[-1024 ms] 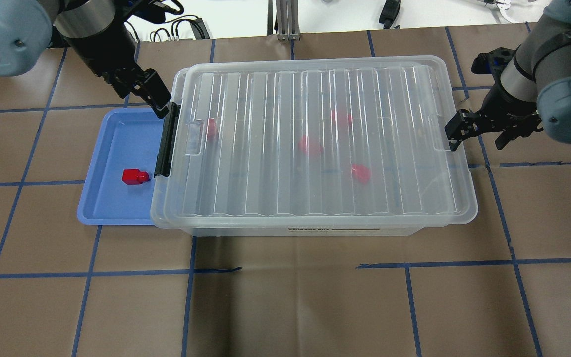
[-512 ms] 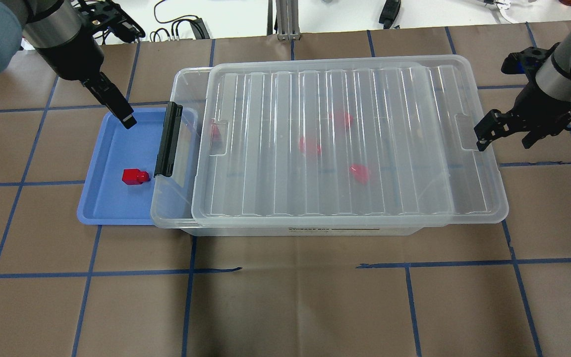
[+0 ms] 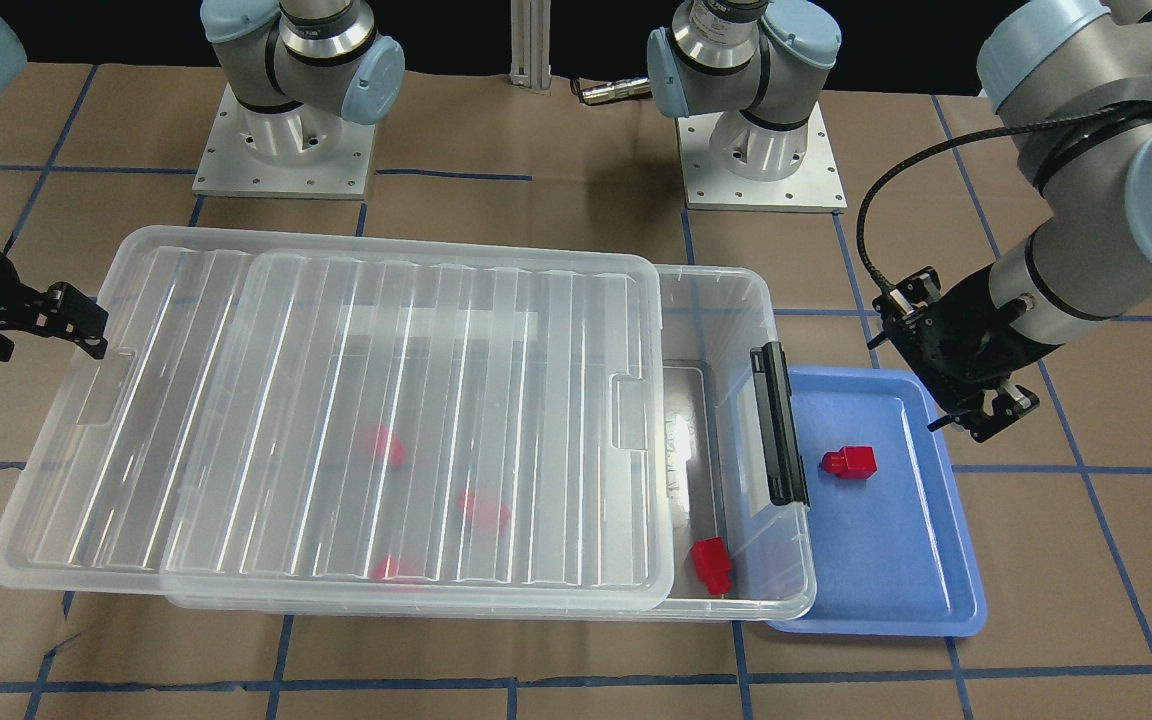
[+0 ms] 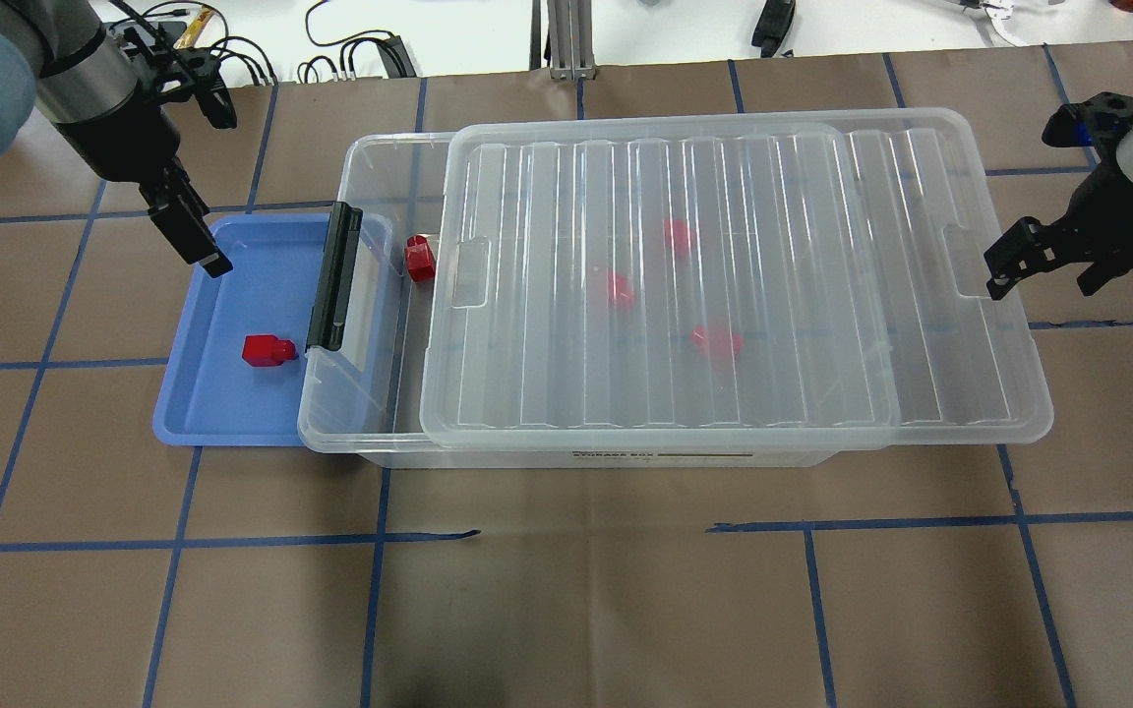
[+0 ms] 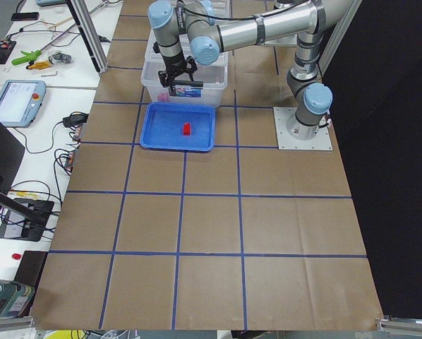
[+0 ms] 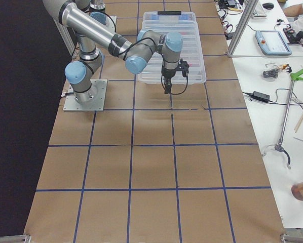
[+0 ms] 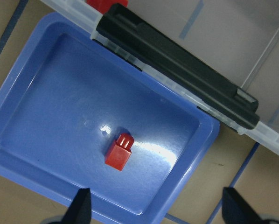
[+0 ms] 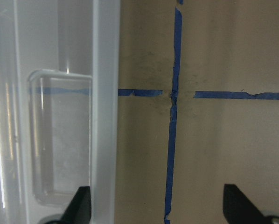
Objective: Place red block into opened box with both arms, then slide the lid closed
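Note:
One red block lies in the blue tray by the box's black latch. The clear box has its left end uncovered, and another red block sits there; several more show dimly through the lid. The ridged lid overhangs the box's right end. My left gripper hangs open and empty over the tray's far left corner. My right gripper is open, its fingers astride the lid's right edge at the notch tab.
The blue tray is tucked partly under the box's latch end. Brown paper with blue tape lines covers the table. Both arm bases stand on the near side of the box. Cables and tools lie beyond the table's far edge.
The lid has slid right with my right gripper, uncovering the box's left end and a red block there. My left gripper has drawn away from the latch to the tray's far corner.

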Robot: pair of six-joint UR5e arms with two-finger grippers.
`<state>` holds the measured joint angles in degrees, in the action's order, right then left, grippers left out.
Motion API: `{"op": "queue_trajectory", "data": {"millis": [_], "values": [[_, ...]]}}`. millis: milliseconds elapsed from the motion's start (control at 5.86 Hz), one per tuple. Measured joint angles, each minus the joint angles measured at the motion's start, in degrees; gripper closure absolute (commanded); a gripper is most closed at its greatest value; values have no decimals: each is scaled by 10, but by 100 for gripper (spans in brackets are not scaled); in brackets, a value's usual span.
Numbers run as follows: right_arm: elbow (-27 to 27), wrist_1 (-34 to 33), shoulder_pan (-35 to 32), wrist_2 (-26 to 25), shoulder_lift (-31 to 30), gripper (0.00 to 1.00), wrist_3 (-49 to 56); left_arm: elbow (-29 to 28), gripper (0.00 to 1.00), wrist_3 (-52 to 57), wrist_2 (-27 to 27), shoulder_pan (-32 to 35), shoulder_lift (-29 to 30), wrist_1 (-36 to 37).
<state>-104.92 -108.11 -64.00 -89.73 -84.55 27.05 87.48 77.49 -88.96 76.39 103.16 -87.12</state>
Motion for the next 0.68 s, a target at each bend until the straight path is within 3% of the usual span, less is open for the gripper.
{"op": "queue_trajectory", "data": {"millis": [683], "values": [[3, -13, 75, -16, 0, 0, 66, 146, 3, 248, -4, -35, 7, 236]]}}
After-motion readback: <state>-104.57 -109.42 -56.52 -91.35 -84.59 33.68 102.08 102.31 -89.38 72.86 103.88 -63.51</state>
